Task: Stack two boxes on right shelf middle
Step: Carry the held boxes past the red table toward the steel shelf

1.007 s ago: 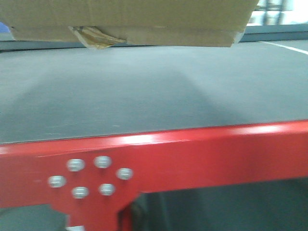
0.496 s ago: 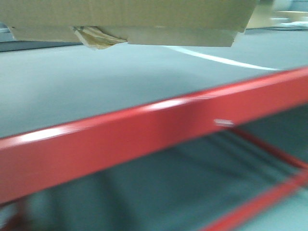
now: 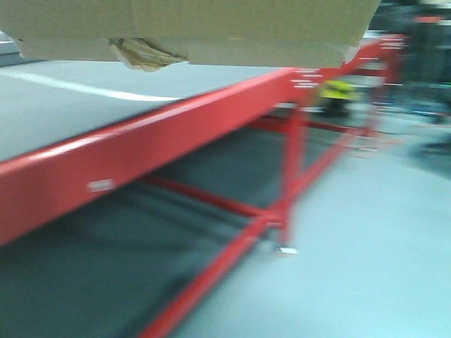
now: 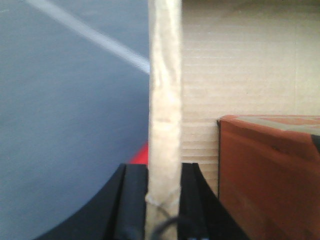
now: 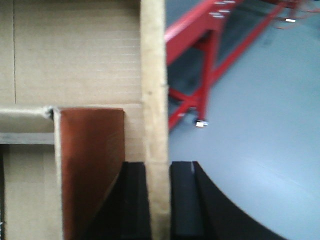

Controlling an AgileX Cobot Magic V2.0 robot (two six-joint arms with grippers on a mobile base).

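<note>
One brown cardboard box [image 3: 232, 28] fills the top of the front view, held off the ground, with peeling beige tape [image 3: 141, 53] hanging under its left part. My left gripper [image 4: 164, 172] is shut on the box's left side wall [image 4: 164, 90]. My right gripper [image 5: 159, 170] is shut on the right side wall [image 5: 154, 75]. Both wrist views look into the open box, where a reddish-brown flap [image 4: 270, 175] [image 5: 90, 165] shows. Only one box is in view. I cannot tell whether the red rack below is the shelf.
A red-framed rack [image 3: 211, 120] with a grey deck [image 3: 63, 105] runs diagonally from lower left to upper right, its legs and braces [image 3: 289, 176] underneath. Pale grey floor [image 3: 380, 232] lies to the right. Blurred dark and yellow shapes [image 3: 338, 91] stand far back.
The view has swung right: the red rail, first straight across the frame, now runs off diagonally, and open floor shows at right. The box stays held at the top.
</note>
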